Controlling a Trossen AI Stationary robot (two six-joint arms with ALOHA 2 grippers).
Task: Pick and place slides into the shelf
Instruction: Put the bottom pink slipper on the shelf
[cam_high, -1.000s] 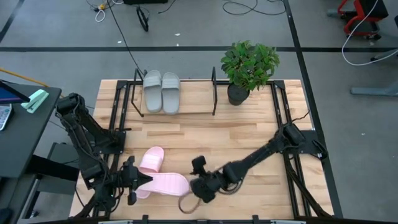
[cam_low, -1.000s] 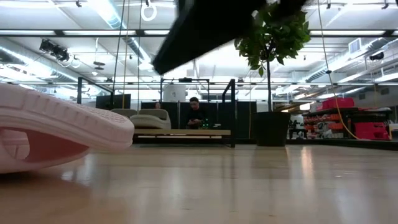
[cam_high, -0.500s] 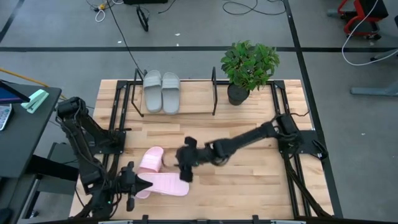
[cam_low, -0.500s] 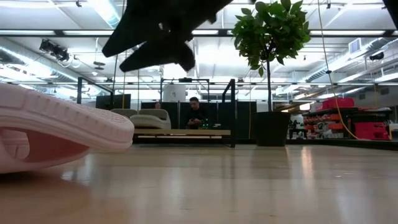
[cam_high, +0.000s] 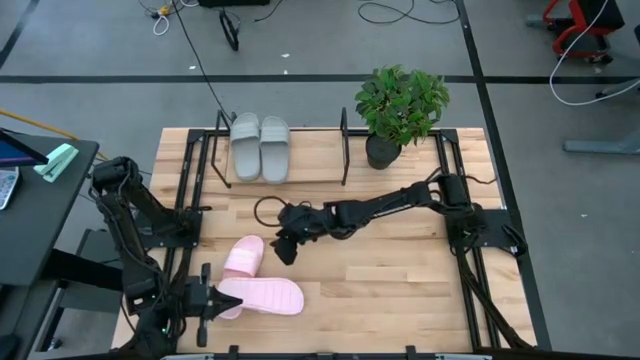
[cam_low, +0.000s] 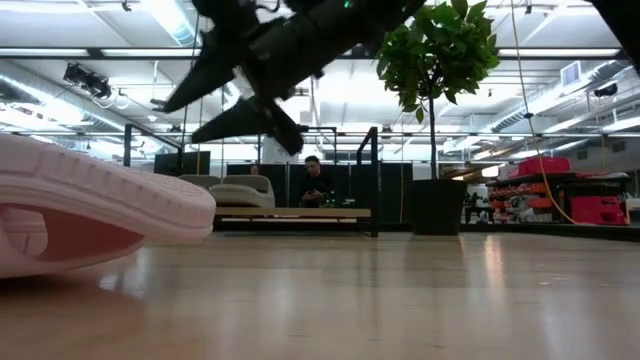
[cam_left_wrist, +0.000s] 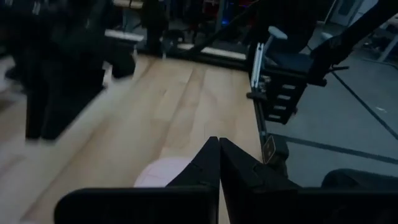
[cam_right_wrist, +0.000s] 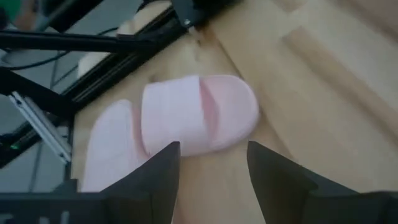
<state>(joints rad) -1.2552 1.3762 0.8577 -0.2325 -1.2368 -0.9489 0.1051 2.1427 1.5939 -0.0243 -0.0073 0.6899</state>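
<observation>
1. Above the middle of the desk (cam_high: 400, 270), the right tool (cam_high: 283, 247) hangs in the air at the end of its outstretched arm, its two fingers (cam_right_wrist: 158, 171) spread apart and holding nothing.
2. Just to the near left of that tool lie the two pink slides: one pink slide (cam_high: 243, 258) points roughly toward the far side, and the other pink slide (cam_high: 262, 296) lies crosswise nearer the front edge, the two touching at the left.
3. In the right wrist view the upright pink slide fills the space ahead of the spread fingers, strap side up.
4. At the near left corner, the left tool (cam_high: 210, 299) hangs high over the desk with its fingers (cam_left_wrist: 208, 165) pressed together on nothing, its tip just beside the crosswise pink slide.
5. At the far left edge stands the shelf (cam_high: 300, 184), with the two grey-green slides (cam_high: 259, 148) side by side on its left half; its right half is bare board.
6. A potted plant (cam_high: 399, 112) stands on the desk just right of the shelf.
7. In the low view a person (cam_low: 316, 184) sits well behind the desk.
</observation>
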